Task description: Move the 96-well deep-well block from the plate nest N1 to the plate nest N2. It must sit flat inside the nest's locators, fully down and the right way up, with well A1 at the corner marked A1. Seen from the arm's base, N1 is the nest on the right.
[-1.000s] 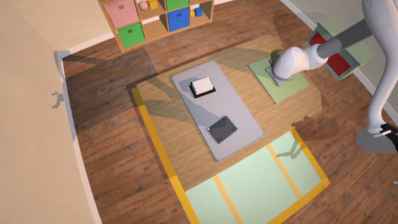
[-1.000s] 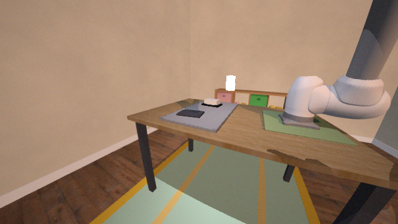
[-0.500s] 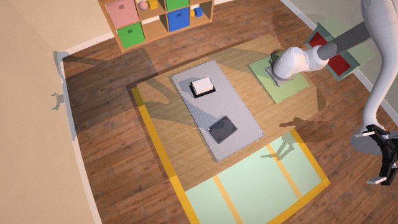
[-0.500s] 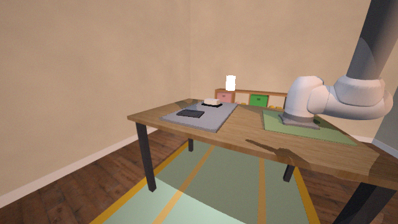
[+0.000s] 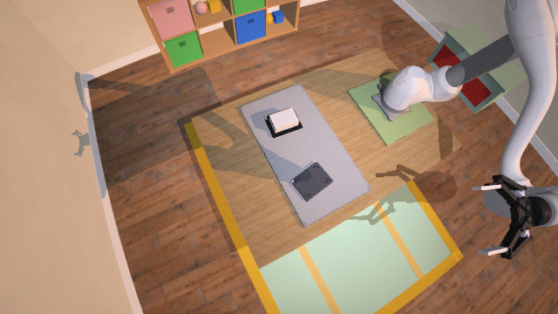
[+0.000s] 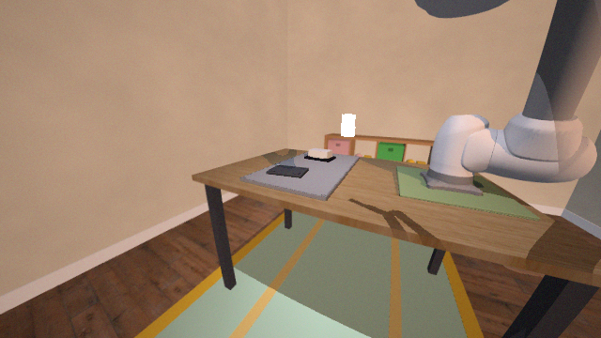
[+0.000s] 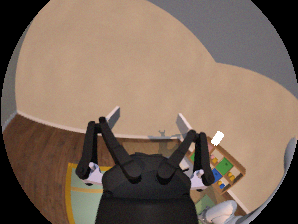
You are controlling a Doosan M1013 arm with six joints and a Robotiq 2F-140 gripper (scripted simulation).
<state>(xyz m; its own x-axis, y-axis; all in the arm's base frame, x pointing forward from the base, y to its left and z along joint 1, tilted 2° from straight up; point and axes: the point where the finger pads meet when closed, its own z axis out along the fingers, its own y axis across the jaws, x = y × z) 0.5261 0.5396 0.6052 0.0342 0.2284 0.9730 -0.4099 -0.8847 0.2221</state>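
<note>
One white block (image 5: 284,119) sits in the black nest N1 (image 5: 274,132) at the far end of the grey mat (image 5: 331,144), square and seemingly fully down. N2 (image 5: 311,180) lies bare nearer the table's front edge, a pale dot at one corner that may be its A1 mark; too small to be sure. I judge the block stiff, moulded plastic, light if dry, with smooth walls that could slip, so the hold should be across its two long sides, low on the body, kept level for the carry. Which corner of it holds well A1 cannot be read from here. Well apart from all this, off the table's edge and over the floor, the gripper (image 5: 493,219) hangs with fingers (image 5: 486,187) spread wide and nothing between them. The arm's base stands on a green pad (image 5: 405,126).
</note>
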